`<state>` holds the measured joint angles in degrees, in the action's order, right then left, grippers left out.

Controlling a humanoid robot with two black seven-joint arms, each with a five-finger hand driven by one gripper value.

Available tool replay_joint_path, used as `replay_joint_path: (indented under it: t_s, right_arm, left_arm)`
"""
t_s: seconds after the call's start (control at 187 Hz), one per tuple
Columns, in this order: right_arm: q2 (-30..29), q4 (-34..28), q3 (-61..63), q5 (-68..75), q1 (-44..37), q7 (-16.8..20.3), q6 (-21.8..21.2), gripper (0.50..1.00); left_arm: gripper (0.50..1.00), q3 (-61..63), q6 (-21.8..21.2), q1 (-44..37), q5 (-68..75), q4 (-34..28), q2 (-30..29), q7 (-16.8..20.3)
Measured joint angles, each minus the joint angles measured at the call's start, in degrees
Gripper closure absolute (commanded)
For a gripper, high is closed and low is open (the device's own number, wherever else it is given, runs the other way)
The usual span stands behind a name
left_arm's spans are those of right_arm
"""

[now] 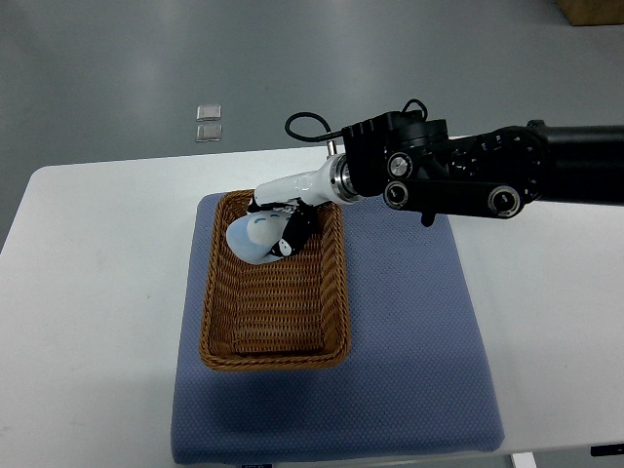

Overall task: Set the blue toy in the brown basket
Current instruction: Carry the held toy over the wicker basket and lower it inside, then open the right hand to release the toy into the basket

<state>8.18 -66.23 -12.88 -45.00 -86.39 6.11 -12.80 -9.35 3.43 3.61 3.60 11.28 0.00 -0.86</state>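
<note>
A pale blue toy [252,239] hangs over the far end of the brown woven basket [276,359], just above its floor. My right hand [283,226] reaches in from the right on a black arm with a white wrist, and its dark fingers are curled around the toy's right side. The toy sits inside the basket's rim, near the far left corner. Whether it touches the basket floor I cannot tell. The left arm does not show.
The basket lies on a blue mat [419,341] on a white table [88,292]. Two small clear squares [208,122] lie on the grey floor beyond the table. A brown box corner [593,10] shows at the top right.
</note>
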Motion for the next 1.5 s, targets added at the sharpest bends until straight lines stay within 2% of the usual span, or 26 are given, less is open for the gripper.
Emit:
replay_joint_path:
  t_s: [0.128,0.358,0.465,0.513,0.55,0.641,0.769,0.86,0.908,1.004,1.037,1.143,1.501]
  right_arm:
    - [-3.17,1.38,-0.40,-0.10,1.56,-0.28,0.86,1.000]
    - [-6.80,3.08,-2.12,-0.50,4.91,-0.77,3.34,0.959]
    - [-7.70,3.98,-2.45,-0.81,6.29,-1.06,4.25,0.885]
    - [-7.88,4.29,-2.48,-0.90,6.82,-1.08,4.38,0.814]
    - [-7.94,4.49,-2.49,-0.93,7.11,-1.10,4.41,0.785]
    - [-7.99,5.01,-2.50,-1.03,7.66,-1.16,4.46,0.775]
    - [-8.00,5.58,-3.08,-1.13,8.08,-1.40,4.50,0.718]
    - [-8.00,5.91,-3.59,-1.14,8.12,-1.59,4.50,0.709]
    - [-7.98,6.04,-3.73,-1.14,8.11,-1.61,4.47,0.671]
    - [-7.63,6.21,-3.79,-1.09,7.87,-1.62,4.11,0.666]
    - [-7.46,6.25,-3.79,-0.97,7.74,-1.62,4.01,0.640]
    - [-6.74,6.24,-3.66,-0.31,7.08,-1.62,3.58,0.613]
    - [-2.52,5.35,-1.29,0.07,2.34,-1.61,-2.89,0.611]
  left_arm:
    - [0.500,-0.05,0.08,0.07,0.00,0.05,0.00,0.00]
    - [0.500,-0.13,0.06,0.08,0.00,-0.42,0.00,0.00]
    - [0.500,-0.08,0.02,0.08,0.00,-0.52,0.00,0.00]
    - [0.500,-0.07,0.01,0.08,0.00,-0.55,0.00,0.00]
    - [0.500,-0.07,0.00,0.08,0.00,-0.56,0.00,0.00]
    - [0.500,-0.05,0.00,0.08,0.00,-0.56,0.00,0.00]
    - [0.500,0.01,0.00,0.08,0.00,-0.56,0.00,0.00]
    - [0.500,0.05,0.00,0.08,0.00,-0.56,0.00,-0.03]
    - [0.500,0.09,0.00,0.08,0.00,-0.56,0.00,-0.03]
    - [0.500,0.12,0.00,0.08,0.00,-0.56,0.00,-0.03]
    - [0.500,0.13,0.00,0.08,0.00,-0.57,0.00,-0.03]
    - [0.500,0.13,0.00,0.08,0.00,-0.63,0.00,-0.03]
    - [0.500,0.13,0.00,0.08,0.00,-0.73,0.00,0.03]
